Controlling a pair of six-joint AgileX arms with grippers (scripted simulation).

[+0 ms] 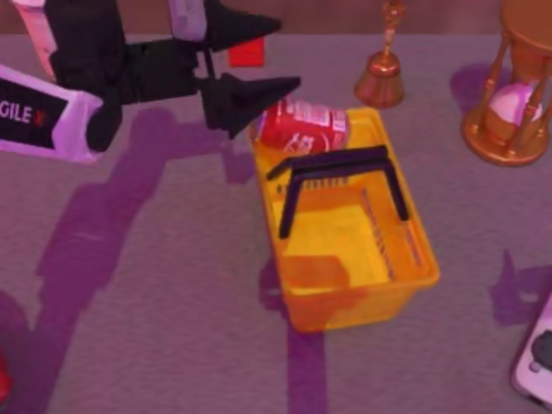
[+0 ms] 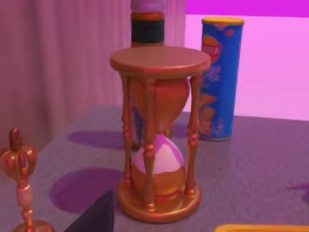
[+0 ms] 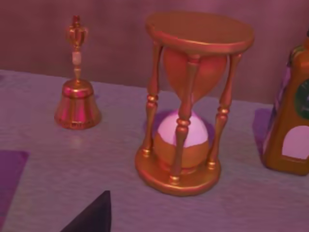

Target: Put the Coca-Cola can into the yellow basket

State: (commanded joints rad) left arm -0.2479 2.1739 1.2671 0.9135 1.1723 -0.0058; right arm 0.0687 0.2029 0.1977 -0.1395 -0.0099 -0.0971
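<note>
Coca-Cola can [image 1: 302, 126] lies on its side at the far end of the yellow basket [image 1: 412, 259], against the rim under the black handles [image 1: 341, 177] — dropped in or about to settle, by my reading. Left gripper [image 1: 263, 59] hovers just beside it, jaws spread wide and empty, consistent with a release. Right gripper: only a dark fingertip [image 3: 91, 217] shows near the hourglass [image 3: 186, 104] — cannot tell its state.
</note>
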